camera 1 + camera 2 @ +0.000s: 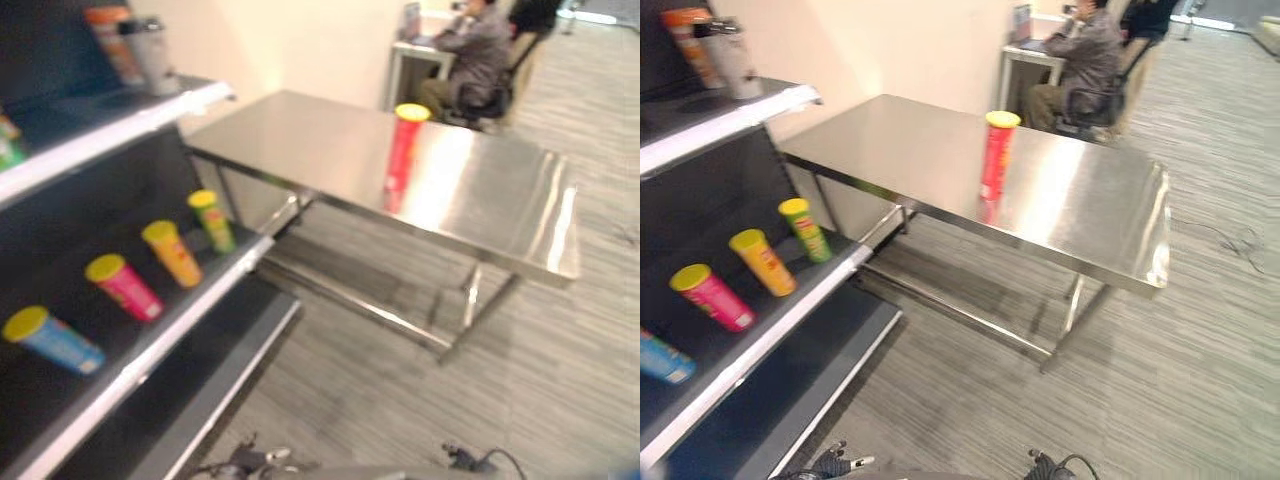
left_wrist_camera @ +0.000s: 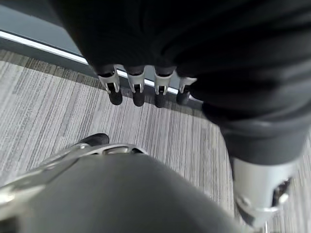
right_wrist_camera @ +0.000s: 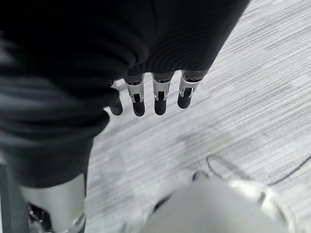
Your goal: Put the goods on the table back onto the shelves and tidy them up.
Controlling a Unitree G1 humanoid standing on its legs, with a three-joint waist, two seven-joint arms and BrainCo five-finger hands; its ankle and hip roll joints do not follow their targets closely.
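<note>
Standing upright near the middle of the steel table [image 1: 330, 140] is a red can [image 1: 403, 155] with a yellow lid, alone on the bright, reflective top. The table runs from 10 o'clock toward 3 o'clock across the head views, on thin metal legs with a low crossbar, over a grey striped floor [image 1: 560, 380]. At 9 o'clock stands a dark shelf unit [image 1: 150, 345] with pale front edges. On its middle shelf four yellow-lidded cans stand upright in a row: a blue can [image 1: 55, 340] at the near end, then a pink can [image 1: 125, 286], an orange can [image 1: 173, 252] and a green can [image 1: 212, 220] at the far end, nearest the table. On the top shelf, at 11 o'clock, an orange container [image 1: 112, 40] and a grey one [image 1: 152, 52] stand side by side. A cream wall [image 1: 300, 45] backs the table. At 1 o'clock a person [image 1: 470, 55] sits in a chair at a small white desk [image 1: 415, 58].

The left hand [image 2: 141, 90] hangs over the floor with straight, relaxed fingers, holding nothing. The right hand [image 3: 153, 94] hangs likewise over the floor, fingers loose and empty.
</note>
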